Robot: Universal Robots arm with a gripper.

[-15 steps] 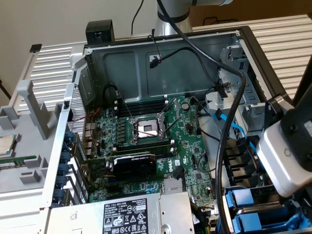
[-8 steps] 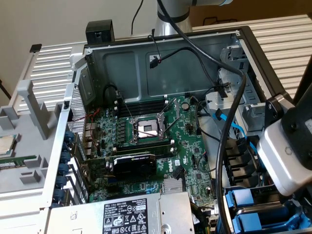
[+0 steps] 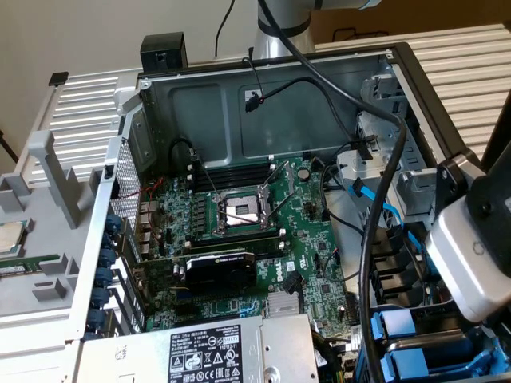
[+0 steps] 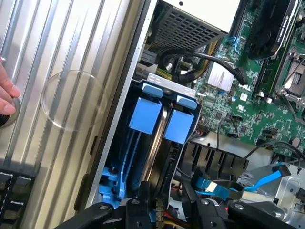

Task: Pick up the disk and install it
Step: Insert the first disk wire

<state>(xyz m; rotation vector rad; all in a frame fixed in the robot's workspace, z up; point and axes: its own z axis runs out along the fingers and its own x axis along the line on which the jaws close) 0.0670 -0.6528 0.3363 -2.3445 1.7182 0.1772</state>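
Observation:
My gripper hovers just above the drive bay at the corner of the open computer case. Its two black fingers stand apart, and only the bay and some wires show between them. Two blue plastic carriers sit edge-on in the bay, side by side, with a thin silver edge between them. The disk's labelled face is hidden, so I cannot tell which carrier holds it. In the exterior view the arm's white wrist housing hangs over the same blue carriers at the lower right.
The green motherboard fills the case floor, and the silver power-supply box sits at the front. Black cables and blue ribbon cables cross near the bay. A person's hand rests on the ribbed metal surface, near a keyboard.

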